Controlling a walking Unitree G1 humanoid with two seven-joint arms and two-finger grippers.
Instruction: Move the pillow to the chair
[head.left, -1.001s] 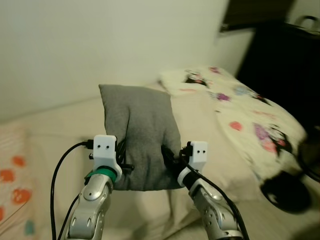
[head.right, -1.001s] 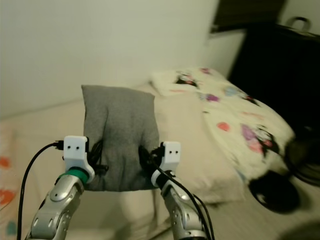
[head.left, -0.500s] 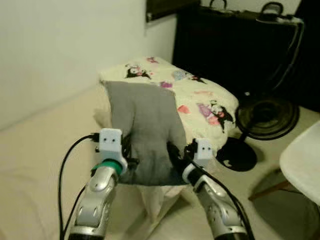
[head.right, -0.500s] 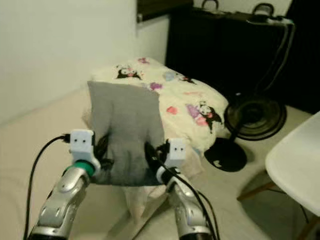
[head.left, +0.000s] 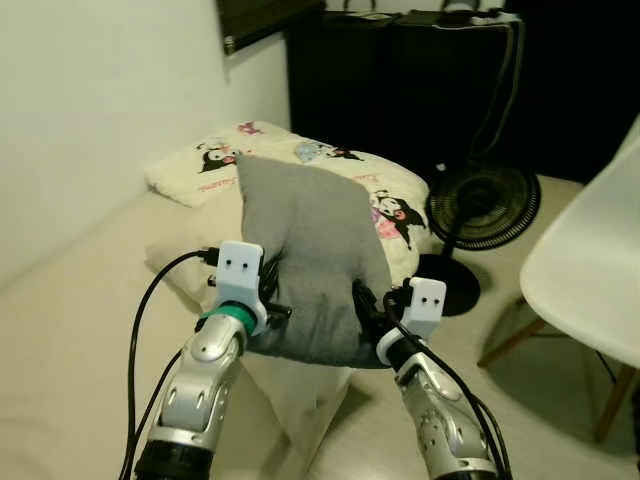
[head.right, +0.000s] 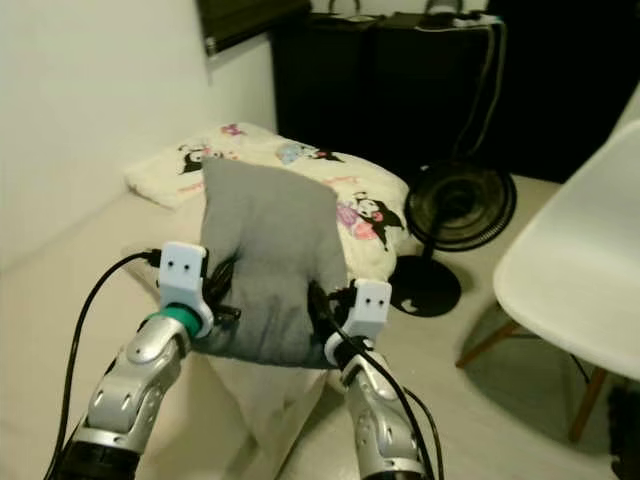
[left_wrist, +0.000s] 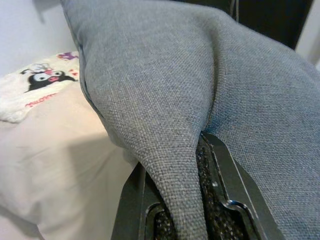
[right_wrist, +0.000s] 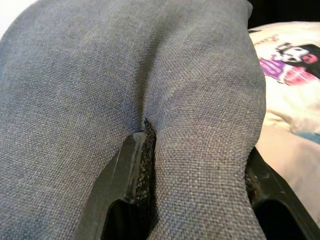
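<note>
I have the grey pillow held up in the air between both grippers, in front of the robot's chest and above the near corner of the bed. The left gripper pinches the pillow's left edge; in the left wrist view a fold of grey fabric is squeezed between its two black fingers, so it is clamped on the pillow. The right gripper does the same on the pillow's right edge, and in the right wrist view its fingers stand on either side of a bunched ridge of cloth, gripping it.

The pillow hangs tilted, its upper corner leaning away from the robot toward the bedding, a cream cover printed with cartoon figures that lies on the bed beyond the pillow. To the right of the pillow, well apart from it, stands the white chair on wooden legs. The pillow is not on it. Between the pillow and the chair, farther back on the floor, is a black fan. Behind the fan is dark furniture against the wall.
</note>
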